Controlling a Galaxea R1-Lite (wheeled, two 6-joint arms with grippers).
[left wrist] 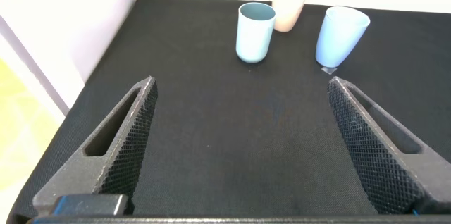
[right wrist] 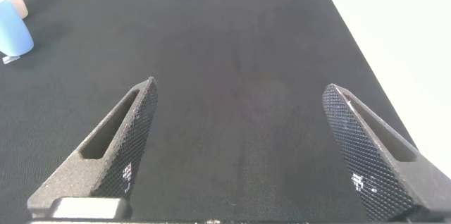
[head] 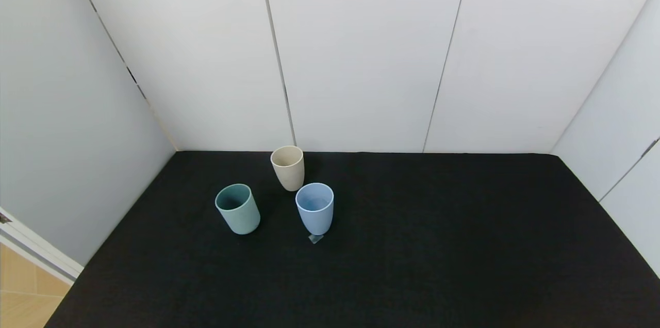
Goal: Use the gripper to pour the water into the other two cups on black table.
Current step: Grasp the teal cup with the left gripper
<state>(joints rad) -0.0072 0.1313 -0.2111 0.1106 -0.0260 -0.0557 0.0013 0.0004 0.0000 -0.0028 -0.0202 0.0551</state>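
Three cups stand upright in a loose cluster on the black table [head: 412, 245], left of centre and toward the back wall: a teal-green cup [head: 237, 209] nearest the table's left edge, a beige cup [head: 287, 167] farthest back near the wall, and a light blue cup [head: 314, 208] just right of the other two, apart from both. A small clear scrap [head: 315, 238] lies at the foot of the light blue cup; what it is cannot be told. No water level is visible in any cup. Neither arm appears in the head view. The left gripper [left wrist: 243, 153] hangs over the near left part of the table with its fingers spread wide and nothing between them, facing the cluster from well short of it. The right gripper [right wrist: 243, 153] is likewise spread wide and empty, over bare tabletop to the right, with only the light blue cup and a sliver of the beige one at the fringe of its view. Risks, as judged: the cups sit close enough that a wide jaw closing on the teal-green cup could clip the light blue or beige one and tip it; a grip taken too high or too slack could let the cup slip during the tilt; pouring into narrow, tapered cups invites spillage onto the cloth-like surface. Open room is generous to the right and front of the cluster; the left edge and back wall are the tight sides.
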